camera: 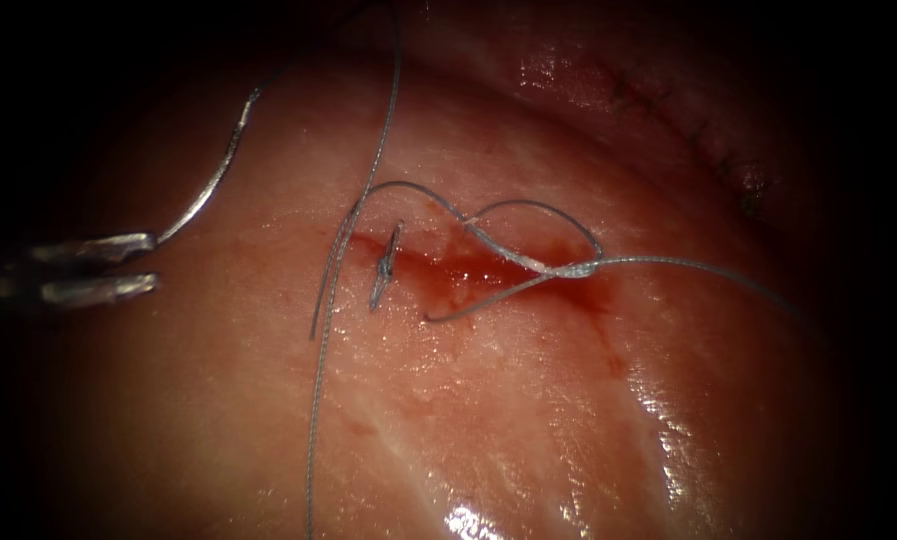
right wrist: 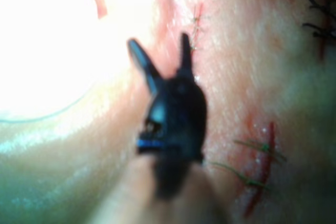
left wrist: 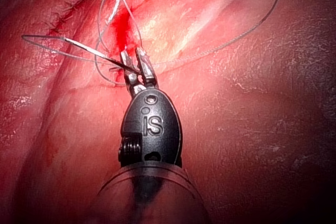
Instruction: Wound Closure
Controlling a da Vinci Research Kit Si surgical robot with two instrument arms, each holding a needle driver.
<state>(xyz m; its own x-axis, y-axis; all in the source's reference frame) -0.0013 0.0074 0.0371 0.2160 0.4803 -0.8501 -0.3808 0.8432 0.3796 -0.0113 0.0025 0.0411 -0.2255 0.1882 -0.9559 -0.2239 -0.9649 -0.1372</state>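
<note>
Left pincer grips needle end; thread loops over cut.

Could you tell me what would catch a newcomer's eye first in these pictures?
Probably the cut, red with fluid, mid-tissue, with a loose loop of thread lying across it and a tied stitch at its left end. Next, the left gripper, left of the cut, holding the curved needle by one end, clear of the tissue. The right gripper stands open, holding nothing.

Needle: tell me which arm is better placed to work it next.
Left, probably: the left tool grips the needle at one end, out of the tissue, left of the cut. The right tool stands open, empty.
</note>
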